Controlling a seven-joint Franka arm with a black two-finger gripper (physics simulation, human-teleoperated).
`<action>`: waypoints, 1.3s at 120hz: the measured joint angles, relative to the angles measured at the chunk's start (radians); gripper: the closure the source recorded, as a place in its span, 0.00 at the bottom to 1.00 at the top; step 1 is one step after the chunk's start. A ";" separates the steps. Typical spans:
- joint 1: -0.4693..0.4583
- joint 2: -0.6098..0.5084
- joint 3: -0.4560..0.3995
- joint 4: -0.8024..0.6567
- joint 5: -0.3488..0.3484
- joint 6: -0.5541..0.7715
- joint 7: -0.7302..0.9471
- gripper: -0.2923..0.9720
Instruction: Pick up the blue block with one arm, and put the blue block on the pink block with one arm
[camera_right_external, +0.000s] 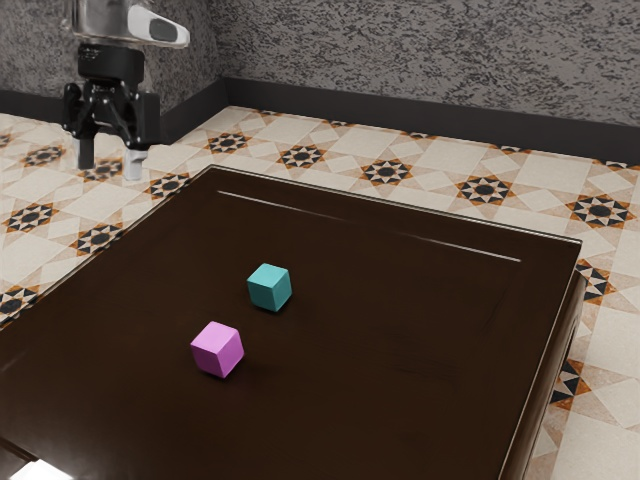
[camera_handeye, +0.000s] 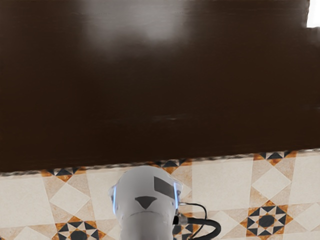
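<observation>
Gripper (camera_right_external: 110, 157), exterior view, upper left: two black fingers hang apart w/ nothing between them, so my hand is released and empty. It hovers high up, seen against the floor (camera_right_external: 60, 240) beyond the far left corner of the dark table (camera_right_external: 420, 330), well apart from both blocks. The wrist view looks down on the glossy table (camera_handeye: 150, 100) and its edge, then patterned floor (camera_handeye: 250, 190) and a white arm segment (camera_handeye: 145, 205) w/ a black cable beside it.

Blue block (camera_right_external: 269, 287), more teal than blue, sits flat on the table approx mid-surface, turned so a corner faces the camera. Pink block (camera_right_external: 217, 349) sits near it, closer to the viewer and a bit toward the exterior view's left. The two are apart, not touching.

Handling, my guess: the blue block looks small, rigid, light and smooth-sided, not fragile. It could slip if pinched on its corners. I'd take it from above across two opposite flat faces, wrist turned to match its angle, holding the upper half so its underside lands clean on the pink block. Pickup not yet begun.
</observation>
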 joint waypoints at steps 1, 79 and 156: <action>-0.005 0.005 0.004 -0.002 0.000 0.020 0.001 0.23; 0.050 0.437 -0.034 -0.344 0.103 1.110 -0.004 0.23; 0.100 0.630 -0.070 -0.235 0.192 1.306 0.038 0.39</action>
